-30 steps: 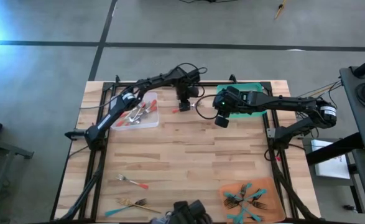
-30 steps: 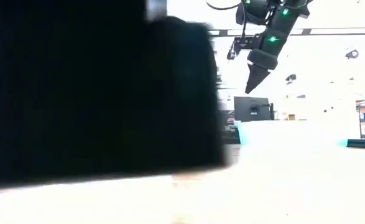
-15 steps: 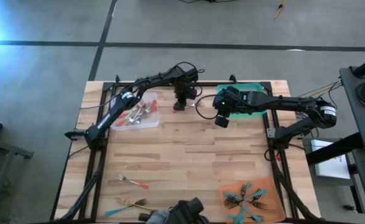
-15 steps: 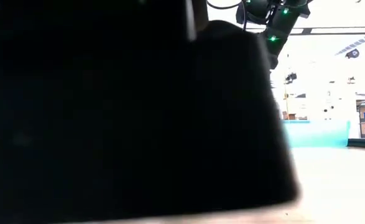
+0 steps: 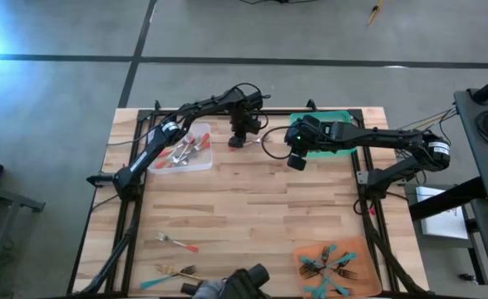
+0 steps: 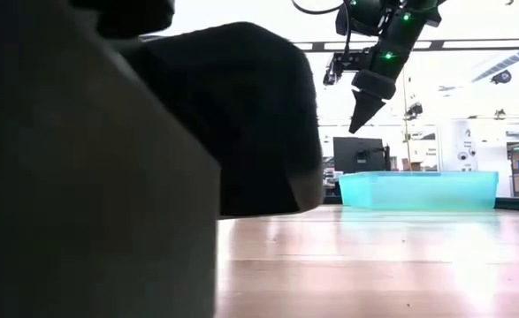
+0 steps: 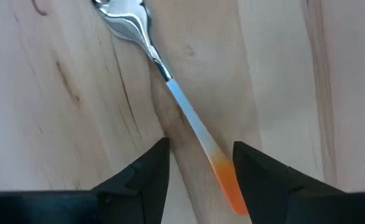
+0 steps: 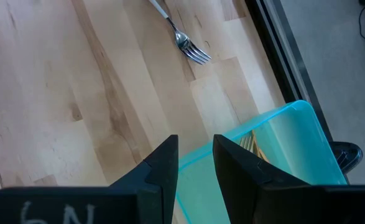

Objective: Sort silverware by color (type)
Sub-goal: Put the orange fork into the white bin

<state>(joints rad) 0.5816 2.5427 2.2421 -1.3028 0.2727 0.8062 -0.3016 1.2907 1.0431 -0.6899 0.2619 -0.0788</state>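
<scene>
Wood is all I see under my left gripper [image 7: 199, 149], with one fork [image 7: 185, 112] lying on it. A moment ago this gripper was a little to the side. Now it has slid over, so the red tip of the fork's handle lies right between my two spread fingers [image 7: 151, 171]. They are not pinching it yet. I think this means I am lined up, and the next step is to squeeze and lift.

My right gripper [image 5: 296, 159] has not moved. It hangs in the air near the top middle of the high view, beside the green tray [image 5: 339, 119]. Its fingers are a little apart and hold nothing.

The other silverware is spread around. Red-handled pieces [image 5: 184, 151] sit in the clear tray [image 5: 200, 164] at the upper left. Teal-handled pieces [image 5: 327, 264] sit in the orange tray [image 5: 362, 249] at the lower right. A few loose pieces [image 5: 177, 257] wait at the lower left, so there is more sorting to do.

The table [image 5: 252, 208] is pale wooden planks and stands on a grey floor. A big dark shape [image 6: 109, 159] fills the left of the low view. It has shifted, so now the bright room shows behind.
</scene>
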